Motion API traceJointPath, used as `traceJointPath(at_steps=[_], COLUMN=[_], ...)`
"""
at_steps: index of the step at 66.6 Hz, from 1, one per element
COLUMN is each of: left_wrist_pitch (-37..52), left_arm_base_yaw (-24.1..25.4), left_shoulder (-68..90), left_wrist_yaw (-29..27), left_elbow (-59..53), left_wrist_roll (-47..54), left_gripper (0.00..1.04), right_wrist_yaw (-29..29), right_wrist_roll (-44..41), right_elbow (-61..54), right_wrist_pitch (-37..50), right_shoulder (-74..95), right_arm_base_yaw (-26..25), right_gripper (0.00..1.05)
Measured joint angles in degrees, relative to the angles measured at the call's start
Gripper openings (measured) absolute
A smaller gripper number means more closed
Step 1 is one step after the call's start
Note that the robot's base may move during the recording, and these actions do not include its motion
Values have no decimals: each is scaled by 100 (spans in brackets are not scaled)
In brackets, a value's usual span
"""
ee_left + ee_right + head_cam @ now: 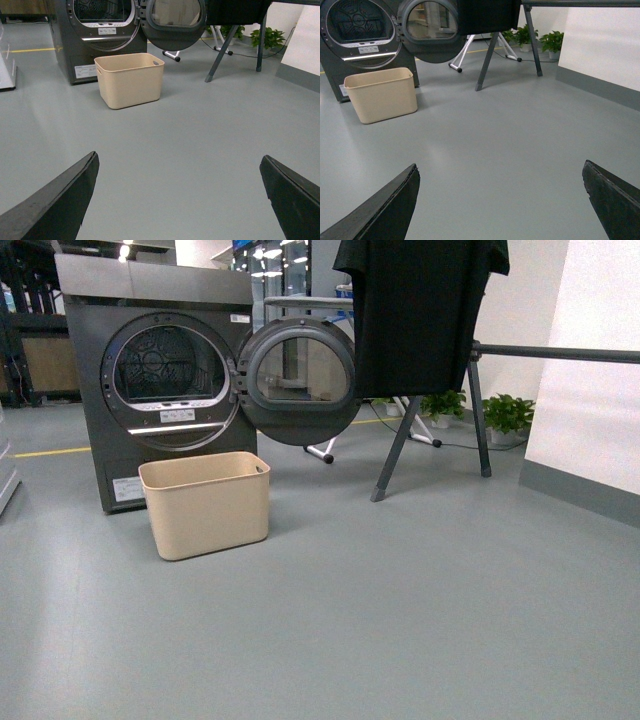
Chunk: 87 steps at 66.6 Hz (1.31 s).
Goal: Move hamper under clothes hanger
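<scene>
The beige hamper (206, 503) stands upright on the grey floor just in front of the dryer, left of the clothes hanger (478, 390). The hanger's horizontal bar runs off to the right on angled legs, and a black garment (418, 310) hangs on it. The hamper also shows in the left wrist view (130, 80) and the right wrist view (381, 94). The hanger's legs show in the left wrist view (220, 55) and the right wrist view (487, 60). My left gripper (179, 165) and right gripper (500, 167) are open and empty, well short of the hamper. Neither arm shows in the front view.
A dark grey dryer (150, 380) stands behind the hamper with its round door (298, 380) swung open to the right. A white wall (590, 370) with a grey skirting is at the right. Potted plants (508, 415) and a white stand (322, 450) are behind the hanger.
</scene>
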<state>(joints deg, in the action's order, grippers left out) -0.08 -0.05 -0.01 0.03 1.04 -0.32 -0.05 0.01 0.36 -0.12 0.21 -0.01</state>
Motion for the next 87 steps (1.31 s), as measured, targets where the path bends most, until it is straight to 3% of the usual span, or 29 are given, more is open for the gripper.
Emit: traceJointPath(at_steps=[87], left_wrist_pitch=[0], left_arm_base_yaw=[0], left_shoulder=[4], left_wrist_yaw=[0], left_elbow=[0], left_wrist_roll=[0], left_gripper=[98], right_wrist_yaw=[2], right_wrist_roll=[0], right_elbow=[0], right_wrist_pitch=[-2], right_shoulder=[0], right_arm_base_yaw=[-2], right_gripper=[97])
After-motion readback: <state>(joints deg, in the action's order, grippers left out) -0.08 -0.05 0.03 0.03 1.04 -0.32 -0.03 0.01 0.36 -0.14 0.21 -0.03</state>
